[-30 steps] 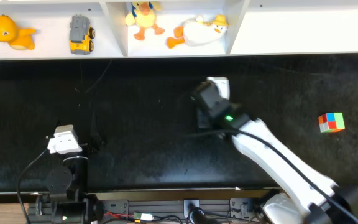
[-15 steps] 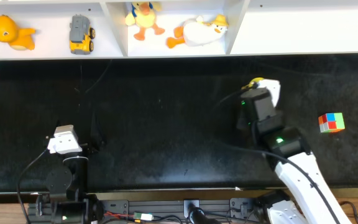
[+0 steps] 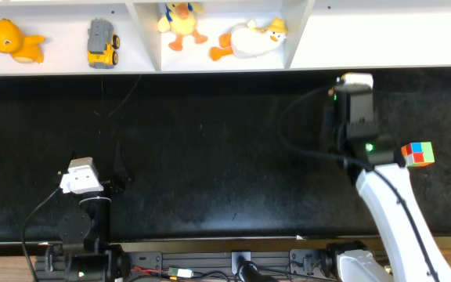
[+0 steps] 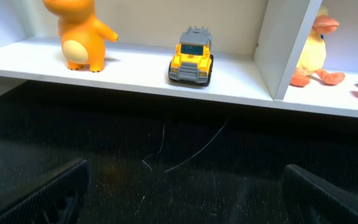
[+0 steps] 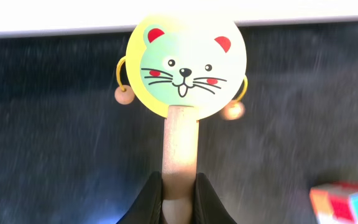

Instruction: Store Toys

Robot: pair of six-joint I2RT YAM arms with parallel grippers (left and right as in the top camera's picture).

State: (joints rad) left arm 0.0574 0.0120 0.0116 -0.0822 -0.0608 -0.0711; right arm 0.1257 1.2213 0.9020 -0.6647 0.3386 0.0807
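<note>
Here the cat-faced rattle drum (image 5: 188, 65) sits in the right gripper (image 5: 179, 198), whose two fingers are pinched tight on the lower end of its wooden handle (image 5: 180, 146). The round pale-green face with its yellow rim is turned toward the wrist camera, with a bead on a cord at each side.

The toy is over the black tabletop (image 3: 210, 157), just short of the front edge of the white shelf (image 3: 374, 39). Seen from above, this is at about 2 o'clock on the table, before the shelf's right-hand compartment. The multicoloured cube (image 3: 417, 153) lies on the table at about 3 o'clock, close beside the right arm. It is apart from the rattle, at roughly its 4 o'clock.

The shelf runs along the 12 o'clock side. Its middle compartment holds a yellow plush duck (image 3: 182, 22) and a white plush duck (image 3: 249, 39) lying on its side. The left compartment holds a yellow-and-grey truck (image 3: 102, 43) and an orange figure (image 3: 14, 41).

The left gripper (image 4: 185, 167) rests at about 8 o'clock, well apart from everything. Its fingers are spread wide and it faces the truck.
</note>
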